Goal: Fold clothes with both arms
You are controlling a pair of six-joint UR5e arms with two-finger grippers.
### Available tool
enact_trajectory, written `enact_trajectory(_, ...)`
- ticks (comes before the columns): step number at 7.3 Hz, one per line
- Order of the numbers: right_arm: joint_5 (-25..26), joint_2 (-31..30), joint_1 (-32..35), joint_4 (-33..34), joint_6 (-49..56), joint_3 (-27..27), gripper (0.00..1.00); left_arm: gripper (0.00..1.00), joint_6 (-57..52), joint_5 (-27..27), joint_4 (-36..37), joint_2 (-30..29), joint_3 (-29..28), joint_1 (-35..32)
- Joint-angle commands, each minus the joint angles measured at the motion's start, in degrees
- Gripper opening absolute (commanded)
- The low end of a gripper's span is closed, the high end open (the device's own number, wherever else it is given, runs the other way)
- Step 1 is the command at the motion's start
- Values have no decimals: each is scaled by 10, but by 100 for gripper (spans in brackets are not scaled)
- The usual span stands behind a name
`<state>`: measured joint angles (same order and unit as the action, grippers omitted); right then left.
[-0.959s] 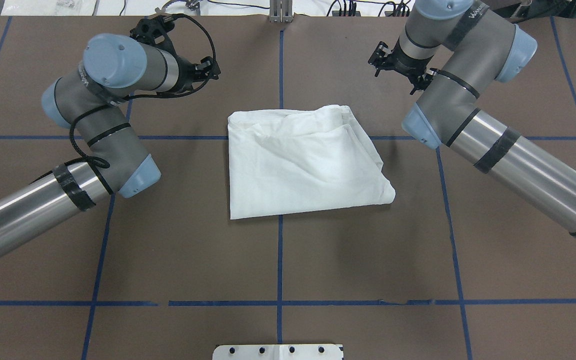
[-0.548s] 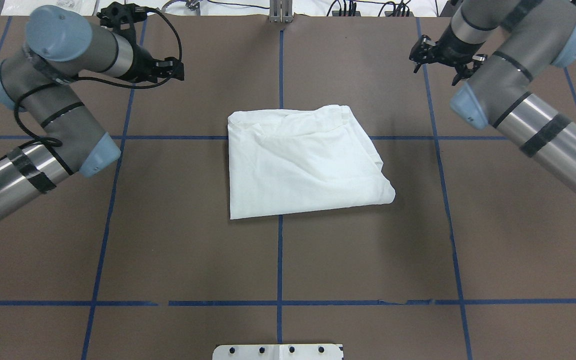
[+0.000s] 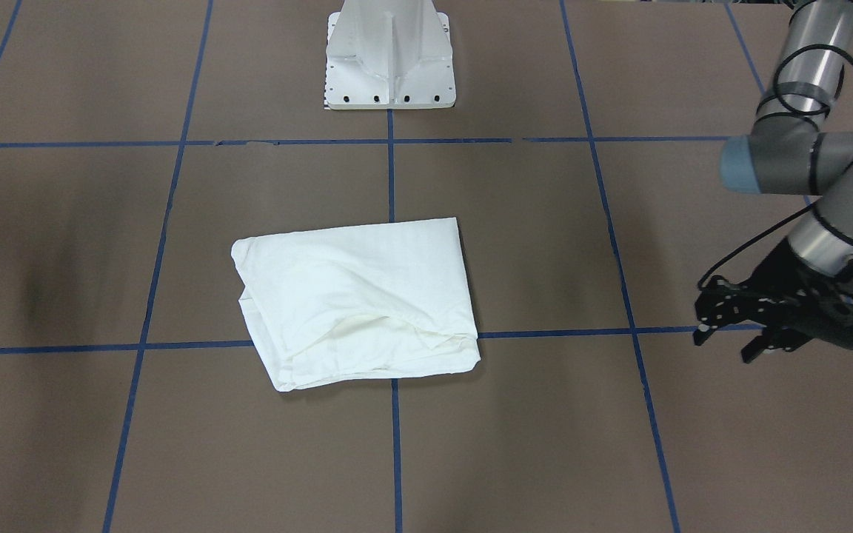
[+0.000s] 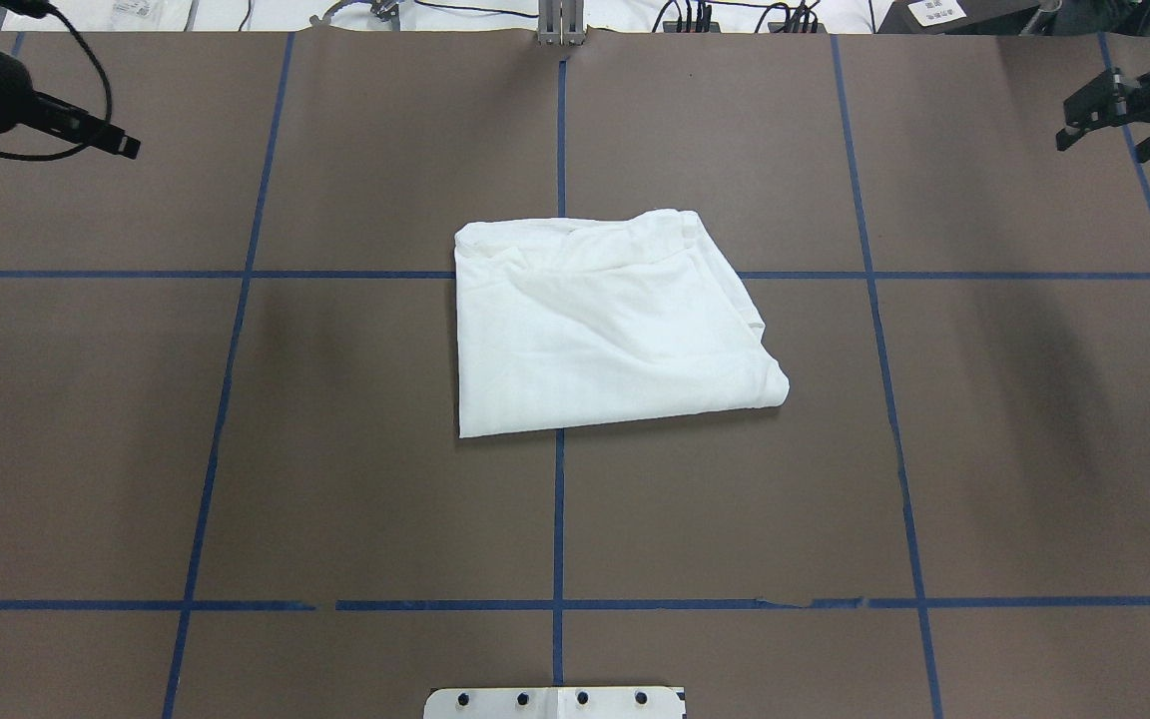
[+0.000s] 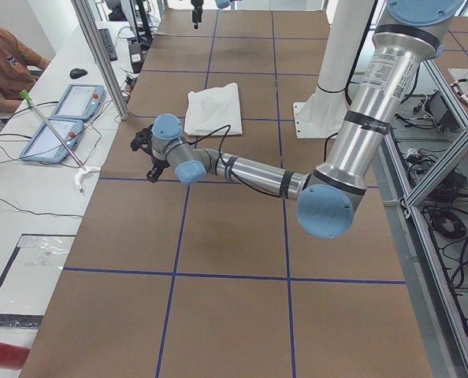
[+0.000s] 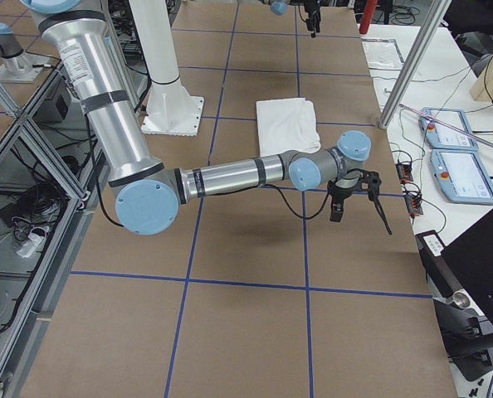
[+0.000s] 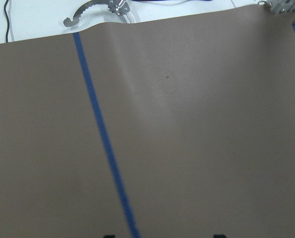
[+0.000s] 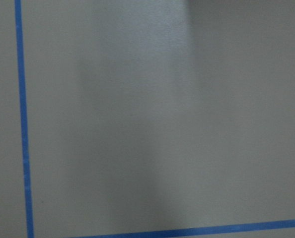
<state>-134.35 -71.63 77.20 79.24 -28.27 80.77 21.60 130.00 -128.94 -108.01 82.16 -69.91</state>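
Overhead, near to far.

Nearest edge: white pedestal (image 4: 555,702) base plate, sitting on the centre tape line (image 4: 558,519). Beyond it is a stretch of brown table cover (image 4: 335,449).

Mid-table: white T-shirt (image 4: 605,330), folded to a rough rectangle, creased, lying flat across the centre line and the far cross line. Its near corner on the robot's right pokes out past the rest. It touches neither gripper.

Far corners: left gripper (image 3: 724,346) is off to the shirt's left, fingers spread, holding nothing. Right gripper (image 4: 1101,148) is off to its right, fingers likewise spread and empty. Both sit well apart from the shirt, with cover and tape lines between.

Right wrist view is blurred, showing cover and tape. Left wrist view shows cover, two tape lines, and a toothed metal piece (image 7: 77,12) on the white bench past the far edge.

Side view: control pendants (image 5: 76,102) on that bench, with a person (image 5: 5,63) beside them.
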Motion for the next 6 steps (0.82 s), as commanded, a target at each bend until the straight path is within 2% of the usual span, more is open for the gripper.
enact_trajectory(1,-10,-63,56,7,128,4,100,99,-112,38,31,56,6,-74)
enact_trajectory(3,-10,-77,90,48,207,7,100,99,-137,37,96,58,6,-121)
enact_trajectory(4,-12,-76,99,72,231,11,100,99,-227,36,136,74,3,-152)
enact_trajectory(5,-12,-75,99,110,236,38,100,99,-270,36,182,73,6,-177)
enact_trajectory(6,-7,-73,94,167,236,75,100,99,-266,37,227,72,6,-185)
